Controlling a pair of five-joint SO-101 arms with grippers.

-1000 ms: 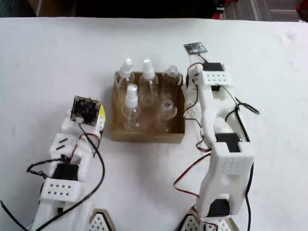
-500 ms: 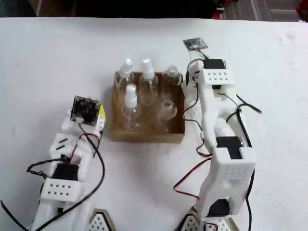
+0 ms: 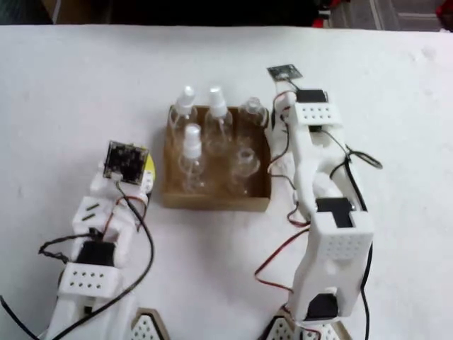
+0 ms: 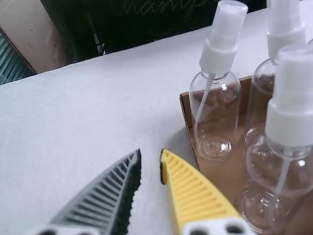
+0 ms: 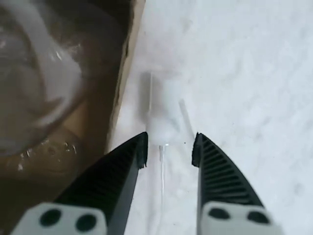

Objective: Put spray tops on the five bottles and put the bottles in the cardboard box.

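Your right tool (image 5: 168, 142) is open partway and has nothing in it. A spray top (image 5: 164, 115) lies flat on the counter (image 3: 85, 78), just past the tips of the tool. It is right beside the wall of the cardboard box (image 5: 124, 63).

All five bottles already stand in the box. Three have tops on. The far right bottle (image 3: 253, 112) and the near right bottle (image 3: 245, 163) have none.

Here is what could go wrong:

- **Bumping the box.** The top is very close to it. If you go down as you are, the jaw on that side may hit the wall and shove the box, and the bottles could wobble or fall.
- **Losing the top.** It is small and lies flat, so it may slip or roll away when you squeeze.
- **Bending the tube.** If you pinch the thin tube and not the thick part, it may bend. Then it will not go into a bottle neck.

Your left tool (image 4: 149, 159) is open only a crack and holds nothing. It sits near the other side of the box. Nothing holds the bare bottles, so pushing a top on could tip one.
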